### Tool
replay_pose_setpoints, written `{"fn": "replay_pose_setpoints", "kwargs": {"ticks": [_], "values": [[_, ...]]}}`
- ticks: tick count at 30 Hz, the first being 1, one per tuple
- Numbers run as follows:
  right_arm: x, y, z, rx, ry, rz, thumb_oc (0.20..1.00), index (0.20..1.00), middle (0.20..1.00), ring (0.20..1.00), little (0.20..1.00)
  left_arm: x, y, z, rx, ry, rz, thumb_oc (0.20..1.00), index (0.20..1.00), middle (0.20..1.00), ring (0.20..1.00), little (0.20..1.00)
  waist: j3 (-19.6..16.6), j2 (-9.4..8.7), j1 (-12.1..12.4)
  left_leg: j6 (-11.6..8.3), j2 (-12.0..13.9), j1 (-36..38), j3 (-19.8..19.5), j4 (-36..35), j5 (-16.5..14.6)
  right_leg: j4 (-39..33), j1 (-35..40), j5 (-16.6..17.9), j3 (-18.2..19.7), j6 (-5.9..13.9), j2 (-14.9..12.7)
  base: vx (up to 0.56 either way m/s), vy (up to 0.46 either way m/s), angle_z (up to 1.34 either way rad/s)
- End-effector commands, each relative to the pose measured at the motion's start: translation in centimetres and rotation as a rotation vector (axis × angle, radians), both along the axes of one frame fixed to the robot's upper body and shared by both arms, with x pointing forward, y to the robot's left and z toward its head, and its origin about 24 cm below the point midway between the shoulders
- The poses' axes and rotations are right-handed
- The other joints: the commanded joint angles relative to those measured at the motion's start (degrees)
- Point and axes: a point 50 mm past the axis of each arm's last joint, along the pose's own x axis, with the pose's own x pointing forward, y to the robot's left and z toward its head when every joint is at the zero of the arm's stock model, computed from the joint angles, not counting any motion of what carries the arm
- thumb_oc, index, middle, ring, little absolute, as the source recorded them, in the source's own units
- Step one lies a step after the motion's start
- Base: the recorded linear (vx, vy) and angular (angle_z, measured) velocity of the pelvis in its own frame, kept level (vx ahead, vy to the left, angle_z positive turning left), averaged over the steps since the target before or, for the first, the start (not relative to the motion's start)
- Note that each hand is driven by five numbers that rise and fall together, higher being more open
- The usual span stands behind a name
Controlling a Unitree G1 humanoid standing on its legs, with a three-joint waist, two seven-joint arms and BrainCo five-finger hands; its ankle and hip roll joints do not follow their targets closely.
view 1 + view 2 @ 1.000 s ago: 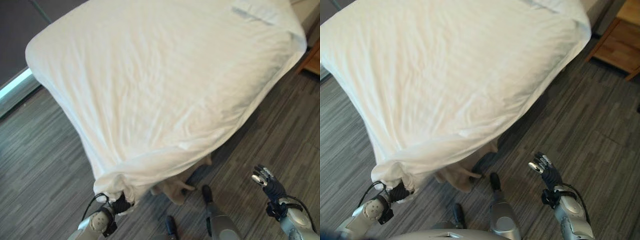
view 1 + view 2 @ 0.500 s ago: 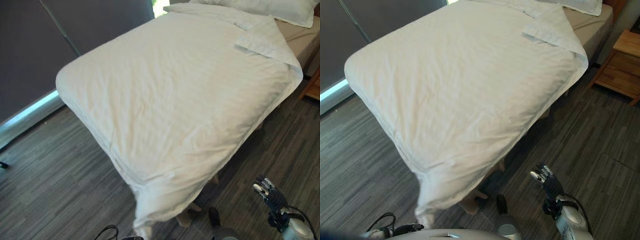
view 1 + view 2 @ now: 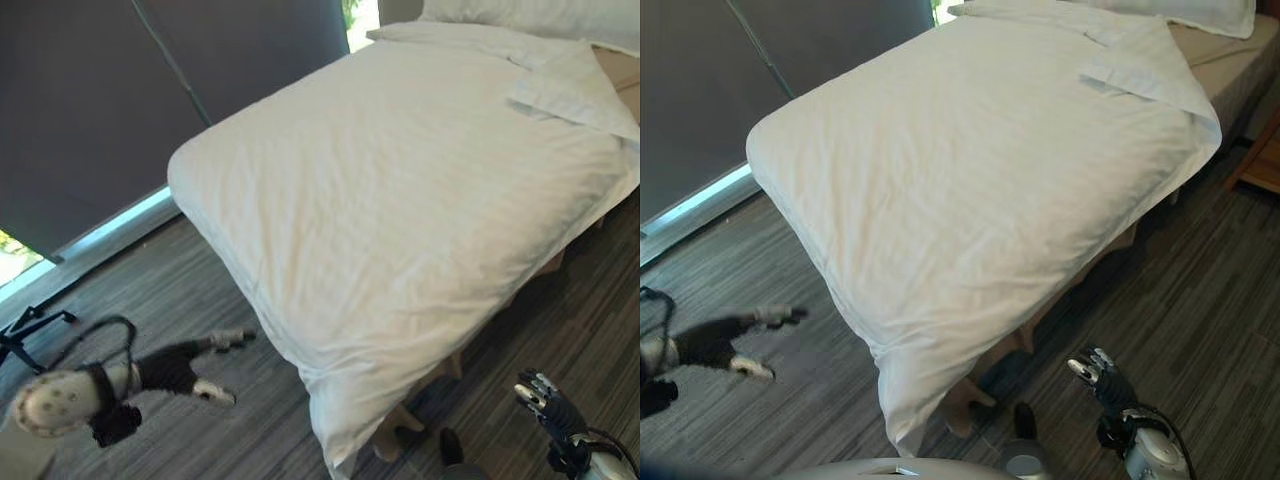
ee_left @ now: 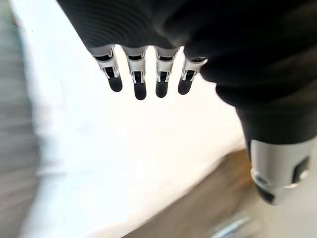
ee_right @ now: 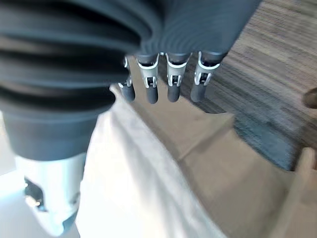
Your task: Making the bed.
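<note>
Covering bed (image 3: 1200, 60): white duvet (image 3: 980, 170).

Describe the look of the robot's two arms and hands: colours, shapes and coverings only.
Both arms are silver-grey metal. The left hand and right hand each wear a dark ribbed cover over the back and wrist. From it runs a row of slim silver fingers with rounded dark tips, and a thumb stands apart from that row.

Left hand (image 3: 190, 365) out wide, fingers straight; right hand (image 3: 545, 403) low, relaxed.
</note>
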Motion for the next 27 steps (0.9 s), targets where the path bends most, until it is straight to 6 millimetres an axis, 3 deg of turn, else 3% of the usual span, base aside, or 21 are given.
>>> {"fn": "replay_pose_setpoints", "kwargs": {"ticks": [1, 3, 6, 8, 10, 12, 16, 19, 21, 23, 27], "values": [[4.7, 0.9, 5.0, -0.101, -0.314, 0.051, 1.000, 1.000, 1.000, 1.000, 1.000, 1.1, 4.5, 0.1, -0.360, -0.311, 0.478, 1.000, 1.000, 1.000, 1.000, 1.000, -1.98, -5.90, 0.79, -1.46, -3.44, -3.51, -4.21, 0.64, 7.96, 0.70, 8.84, -4.94, -2.38, 2.14, -1.08, -0.02, -0.005, 0.19], [7.0, 2.1, 6.8, -0.118, -0.418, 0.043, 1.000, 1.000, 1.000, 1.000, 1.000, 1.8, 3.6, -1.8, -0.618, -0.483, 0.706, 1.000, 1.000, 1.000, 1.000, 1.000, -1.84, -7.22, 1.73, -1.22, -3.37, -3.99, -4.75, 0.64, 7.78, 0.70, 8.72, -5.18, -2.74, 1.85, -1.10, -0.03, -0.005, 0.14], [9.6, 4.6, 9.4, -0.082, -0.559, 0.054, 1.000, 1.000, 1.000, 1.000, 1.000, 2.1, 0.9, -3.7, -0.913, -0.587, 0.908, 1.000, 1.000, 1.000, 1.000, 1.000, -1.56, -9.01, 2.78, -1.05, -3.30, -4.43, -4.74, 0.64, 7.47, 0.70, 8.51, -5.30, -2.89, 1.34, -0.88, -0.04, -0.009, 0.14], [11.2, 7.0, 10.5, -0.018, -0.621, 0.099, 1.000, 1.000, 1.000, 1.000, 1.000, 3.2, -0.9, -4.4, -1.040, -0.569, 0.917, 1.000, 1.000, 1.000, 1.000, 1.000, -1.35, -10.22, 3.66, -1.02, -3.24, -4.70, -4.61, 0.64, 7.44, 0.70, 8.40, -5.20, -3.05, 1.26, -0.86, -0.02, -0.019, 0.03], [12.2, 9.6, 11.2, 0.062, -0.647, 0.188, 1.000, 1.000, 1.000, 1.000, 1.000, 4.0, -2.4, -6.1, -1.036, -0.458, 0.918, 1.000, 1.000, 1.000, 1.000, 1.000, -0.87, -11.06, 4.52, -0.96, -3.24, -4.76, -4.66, 0.64, 7.59, 0.70, 8.51, -4.97, -3.13, 1.20, -0.86, -0.04, -0.008, 0.03], [12.4, 11.2, 11.9, 0.029, -0.670, 0.287, 1.000, 1.000, 1.000, 1.000, 1.000, 3.8, -3.3, -6.0, -1.001, -0.430, 0.847, 1.000, 1.000, 1.000, 1.000, 1.000, -0.48, -11.61, 5.36, -0.87, -3.34, -4.94, -5.10, 0.64, 7.70, 0.70, 8.66, -5.06, -3.54, 1.15, -0.83, -0.03, -0.002, 0.07], [12.4, 13.6, 10.6, 0.058, -0.612, 0.382, 1.000, 1.000, 1.000, 1.000, 1.000, 4.1, -4.0, -7.4, -1.000, -0.358, 0.831, 1.000, 1.000, 1.000, 1.000, 1.000, -0.07, -12.43, 6.63, -0.74, -3.47, -5.12, -5.74, 0.64, 7.79, 0.70, 8.96, -5.19, -4.16, 1.18, -0.99, -0.01, 0.006, 0.18], [12.0, 15.4, 9.2, 0.139, -0.556, 0.438, 1.000, 1.000, 1.000, 1.000, 1.000, 4.0, -3.6, -6.6, -0.909, -0.382, 0.777, 1.000, 1.000, 1.000, 1.000, 1.000, 0.98, -12.82, 7.75, -0.74, -3.62, -6.05, -6.57, 0.64, 8.11, 0.70, 8.38, -4.86, -4.93, 1.46, -1.15, -0.05, 0.014, 0.14], [12.0, 15.4, 9.2, 0.140, -0.557, 0.438, 1.000, 1.000, 1.000, 1.000, 1.000, 4.0, -3.6, -6.6, -0.909, -0.383, 0.777, 1.000, 1.000, 1.000, 1.000, 1.000, 0.96, -12.86, 7.73, -0.74, -3.63, -6.10, -6.58, 0.64, 8.13, 0.70, 8.34, -4.86, -4.93, 1.46, -1.16, -0.04, 0.016, 0.06], [11.9, 17.0, 9.1, 0.191, -0.545, 0.504, 1.000, 1.000, 1.000, 1.000, 1.000, 4.1, -3.1, -5.4, -0.888, -0.442, 0.765, 1.000, 1.000, 1.000, 1.000, 1.000, 1.83, -13.13, 8.38, -0.70, -3.46, -6.93, -6.17, 0.64, 8.28, 0.70, 7.24, -4.19, -4.63, 1.73, -1.20, -0.08, 0.036, 0.00], [12.2, 18.4, 9.6, 0.205, -0.559, 0.554, 1.000, 1.000, 1.000, 1.000, 1.000, 4.2, -2.7, -4.3, -0.901, -0.503, 0.756, 1.000, 1.000, 1.000, 1.000, 1.000, 3.14, -13.52, 9.26, -0.51, -3.27, -7.71, -4.20, 0.64, 8.25, 0.70, 5.27, -2.74, -4.93, 2.53, -1.29, -0.12, 0.028, -0.18]]}}
